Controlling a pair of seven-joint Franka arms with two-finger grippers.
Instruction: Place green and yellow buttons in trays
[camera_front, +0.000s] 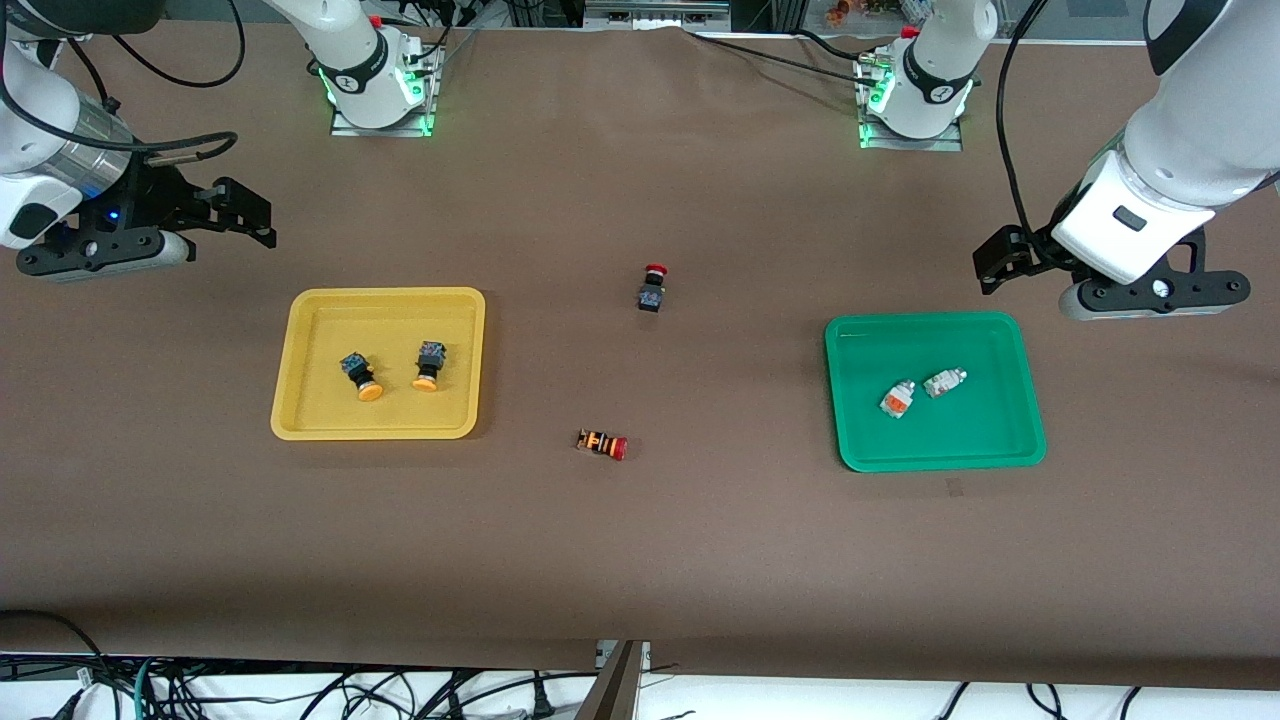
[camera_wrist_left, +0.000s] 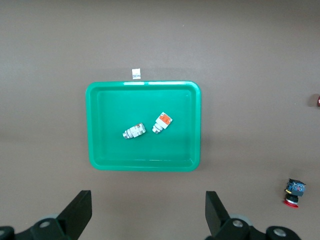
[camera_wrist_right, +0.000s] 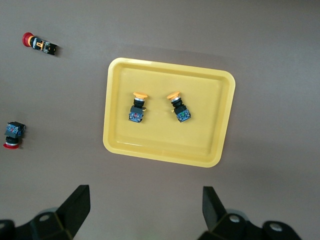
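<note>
The left gripper (camera_front: 1000, 262) hangs in the air with its fingers spread wide and nothing between them, over bare table near the green tray's rim on the side toward the robots' bases. Its arm reaches out from the left arm's end of the table with the wrist bent so the hand faces down. The right gripper (camera_front: 245, 215) mirrors it at the right arm's end, also spread wide and empty, over bare table near the yellow tray.

The brown table (camera_front: 640, 560) carries both trays, well apart. The yellow tray (camera_front: 300, 425) lies toward the right arm's end, the green tray (camera_front: 1010, 455) toward the left arm's end.

In the yellow tray, two black-blue buttons lie side by side but apart: one (camera_front: 360, 377) with its long axis running toward the front camera and slightly aslant, the other (camera_front: 429, 364) nearly straight. Both yellow-orange caps point toward the front camera.

In the green tray, two whitish-grey buttons lie just beside each other, each on its side and aslant. The orange-patched one (camera_front: 897, 400) is slightly nearer the front camera than the plain one (camera_front: 945, 382).

Between the trays, on bare table, a black-bodied button with a red cap (camera_front: 653, 288) sits with its cap toward the bases. An orange-striped button with a red cap (camera_front: 602, 444) lies nearer the front camera, its long axis running along the table and its cap toward the left arm's end.
</note>
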